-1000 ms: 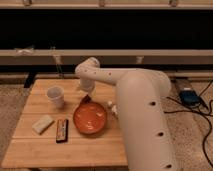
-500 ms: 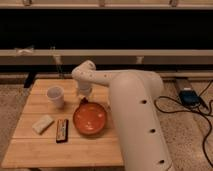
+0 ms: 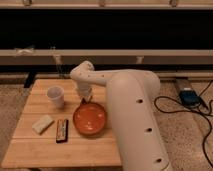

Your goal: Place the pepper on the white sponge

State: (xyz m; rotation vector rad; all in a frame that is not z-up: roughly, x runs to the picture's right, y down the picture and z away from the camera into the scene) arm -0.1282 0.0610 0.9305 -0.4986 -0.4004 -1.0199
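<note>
My gripper [image 3: 84,97] points down at the far rim of the orange bowl [image 3: 90,119], in the middle of the wooden table [image 3: 45,150]. It is shut. A small dark sliver of the pepper [image 3: 83,102] shows at its tips, low over the table; the rest is hidden by the gripper. The white sponge [image 3: 42,124] lies flat near the table's left edge, well to the left of and nearer than the gripper, with nothing on it.
A white cup [image 3: 55,96] stands left of the gripper. A dark flat bar [image 3: 62,130] lies between the sponge and the bowl. My big white arm [image 3: 135,115] covers the table's right side. A blue box [image 3: 189,96] and cables lie on the floor at right.
The gripper has come down toward the table behind the bowl and has gone from open to shut. The bowl, cup, bar and sponge have not moved.
</note>
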